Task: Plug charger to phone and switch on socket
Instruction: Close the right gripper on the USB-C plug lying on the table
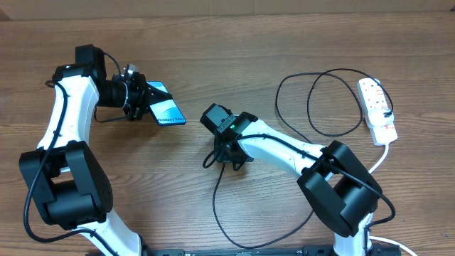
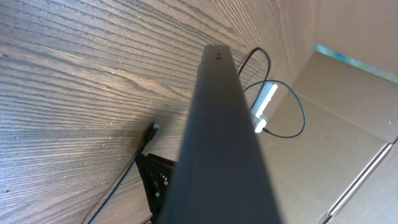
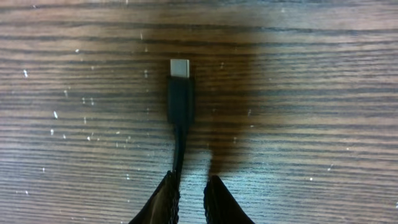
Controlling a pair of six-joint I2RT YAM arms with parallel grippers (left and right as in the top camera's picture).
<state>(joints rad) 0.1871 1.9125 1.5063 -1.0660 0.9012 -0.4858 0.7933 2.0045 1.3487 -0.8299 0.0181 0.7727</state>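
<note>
Left gripper clamps phone tilted, end toward right. Right gripper pinches charger just behind connector, tip free for insertion.

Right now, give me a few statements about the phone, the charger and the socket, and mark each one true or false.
1. The left gripper holds the phone. True.
2. The charger's connector is plugged into the phone. False: it is apart from the phone, just ahead of the right gripper.
3. The socket sits on the robot's right side, away from both grippers. True.
4. The phone's screen is dark. False: it is lit light blue.
</note>
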